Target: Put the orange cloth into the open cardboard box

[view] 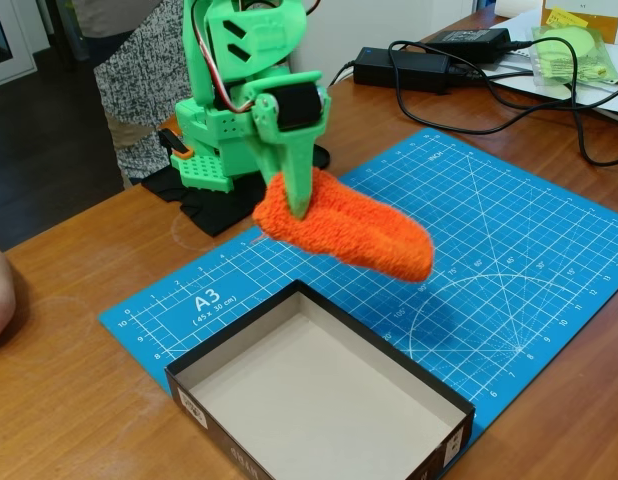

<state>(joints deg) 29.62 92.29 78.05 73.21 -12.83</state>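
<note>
Right now I see my gripper [301, 205] clamped on the orange cloth [354, 233], holding it above the blue mat [509, 260], just behind the bare-floored open cardboard box [319, 385].

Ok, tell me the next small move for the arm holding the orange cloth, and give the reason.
Probably carry it toward the camera until it hangs over the open cardboard box, then release. In the fixed view the gripper is shut on the orange cloth, which is lifted off the blue cutting mat with a shadow beneath it. It appears to hang behind the box's far wall, not above the grey inside.
</note>
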